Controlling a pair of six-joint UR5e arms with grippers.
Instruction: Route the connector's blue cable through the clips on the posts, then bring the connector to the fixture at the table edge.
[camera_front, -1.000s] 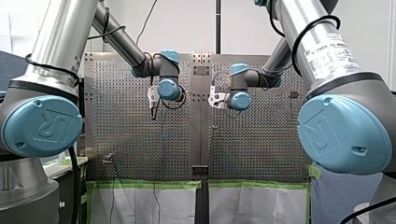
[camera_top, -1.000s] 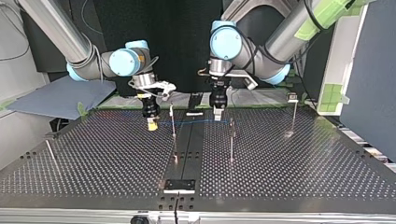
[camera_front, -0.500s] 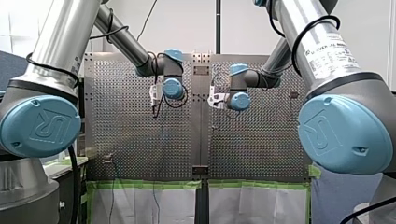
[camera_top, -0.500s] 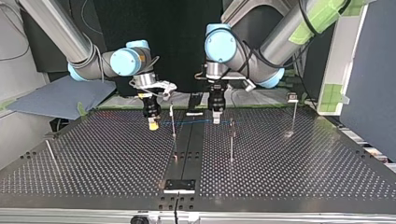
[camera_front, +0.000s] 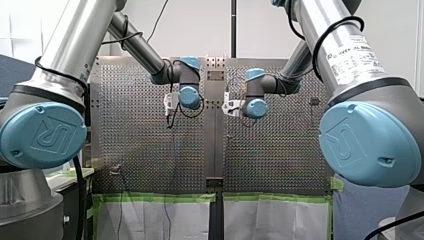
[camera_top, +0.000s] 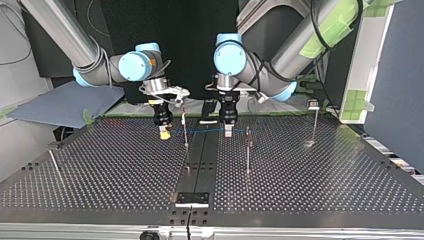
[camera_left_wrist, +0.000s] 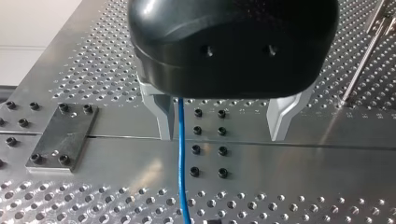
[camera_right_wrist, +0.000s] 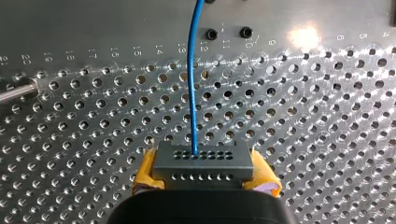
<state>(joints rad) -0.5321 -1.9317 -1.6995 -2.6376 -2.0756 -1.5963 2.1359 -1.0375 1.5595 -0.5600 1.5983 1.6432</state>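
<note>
Two tools: my right tool (camera_right_wrist: 205, 176) clamps the grey rectangular plastic connector (camera_right_wrist: 204, 161), judged the rigid place to hold; from it the thin blue cable (camera_right_wrist: 191, 84), probably limp, passes through my left tool (camera_left_wrist: 222, 129), released.

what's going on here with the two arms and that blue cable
Two robot arms are routing a blue cable over a perforated table. My right claw, with yellow pads, is shut on the grey connector that the cable comes out of. My left claw is open, and the cable runs between its fingers, close to one of them. In the top view the cable runs straight between the two claws, past a thin post; whether it sits in a clip I cannot tell.
</note>
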